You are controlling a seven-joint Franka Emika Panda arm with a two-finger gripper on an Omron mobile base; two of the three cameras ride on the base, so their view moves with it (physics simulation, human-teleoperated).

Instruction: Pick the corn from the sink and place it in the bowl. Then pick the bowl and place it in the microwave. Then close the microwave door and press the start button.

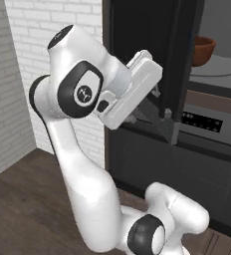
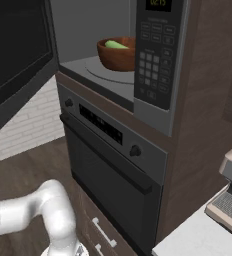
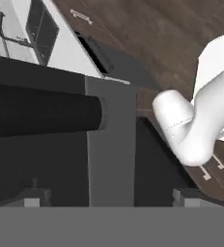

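Observation:
The reddish-brown bowl (image 2: 119, 56) stands on the turntable inside the microwave (image 2: 95, 70), with the green-husked corn (image 2: 115, 45) lying in it. From the left side the bowl (image 1: 204, 50) shows behind the microwave door (image 1: 179, 64), which stands swung open, also seen as a black panel (image 2: 18, 60). My gripper (image 1: 150, 117) is open at the door's lower edge. In the hand view the gripper (image 3: 109, 198) has the door's grey edge (image 3: 111, 144) between its spread fingertips (image 3: 33, 196). The sink shows at the top left of the hand view.
The microwave's keypad panel (image 2: 157, 55) sits right of the cavity. Below is an oven (image 2: 108, 160) with knobs, display strip and handle. A counter (image 2: 203, 235) with an appliance lies at lower right. A white brick wall (image 1: 38, 55) and wood floor (image 1: 23, 199) lie to the left.

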